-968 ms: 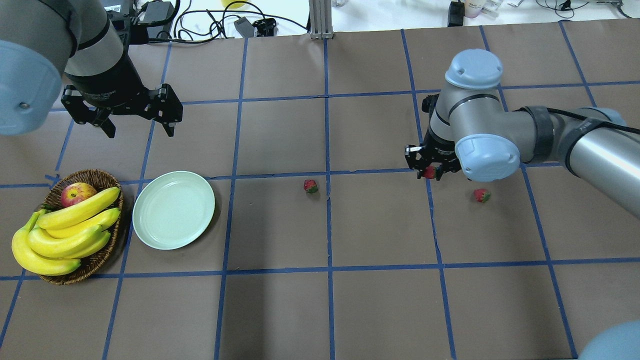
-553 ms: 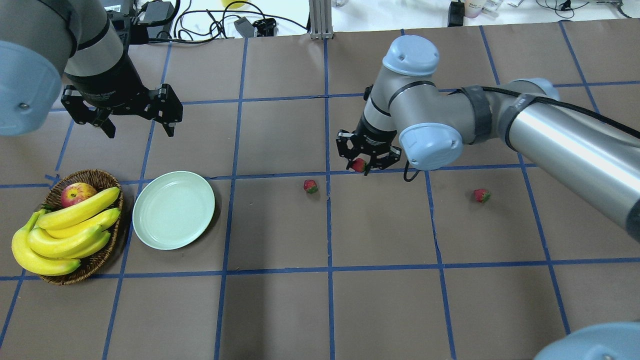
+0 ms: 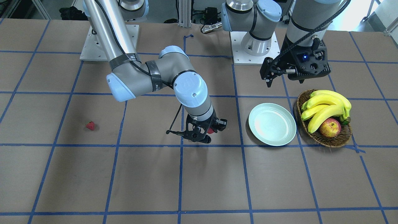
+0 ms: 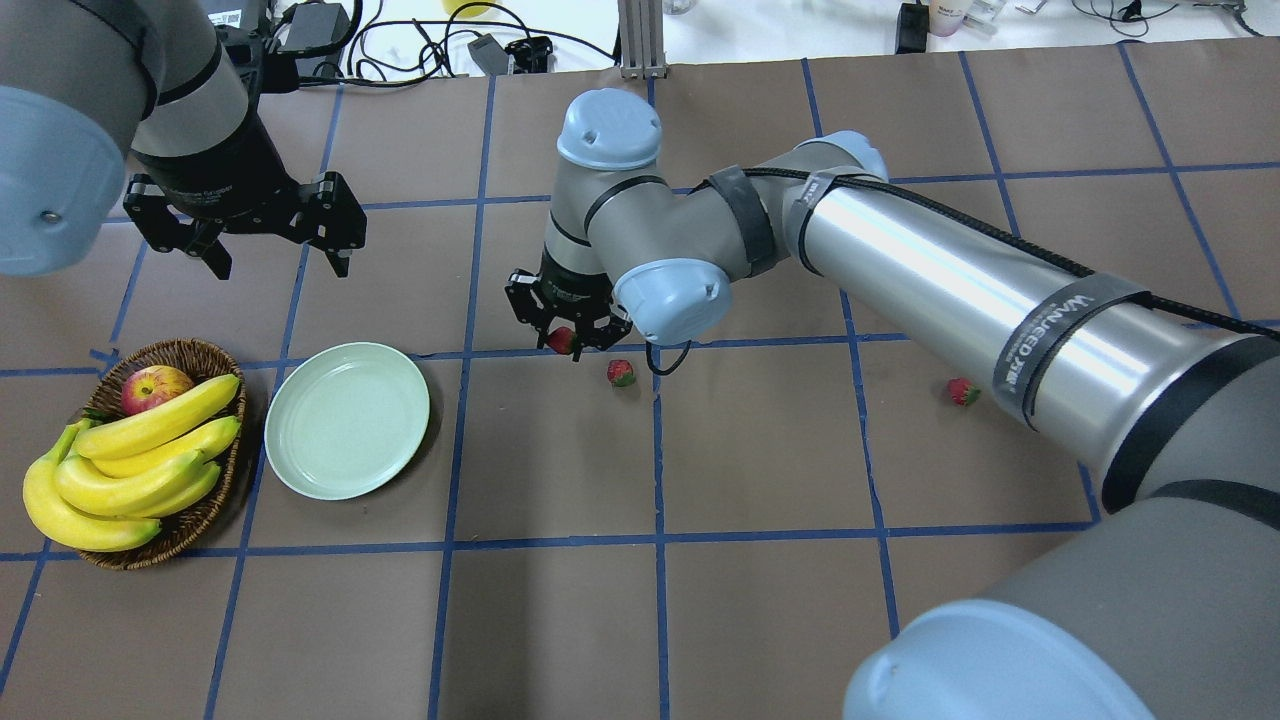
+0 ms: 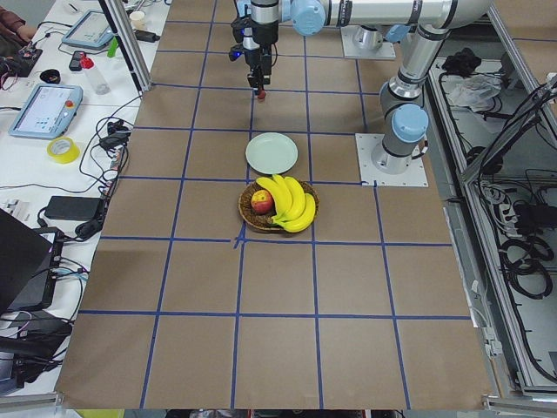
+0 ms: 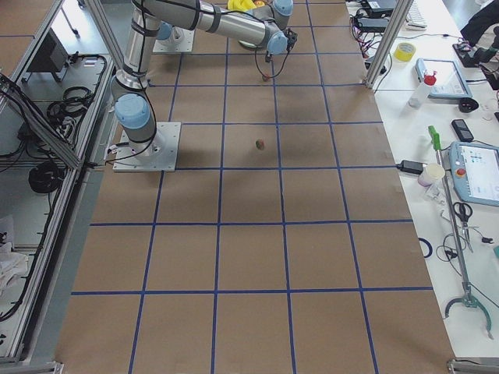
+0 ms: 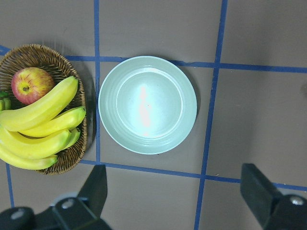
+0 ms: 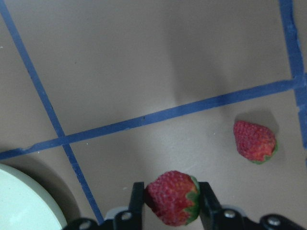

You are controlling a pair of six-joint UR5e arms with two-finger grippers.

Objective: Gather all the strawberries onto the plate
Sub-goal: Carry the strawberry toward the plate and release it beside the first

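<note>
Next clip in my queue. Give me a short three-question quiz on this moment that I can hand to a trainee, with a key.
1. True or false: the plate holds nothing.
2. How many strawberries lie loose on the table?
3. Pick one. The right gripper is: A open; B shut on a strawberry; C shut and empty.
Key: 1 true. 2 two, the middle strawberry and the far strawberry. 3 B, shut on the held strawberry.
</note>
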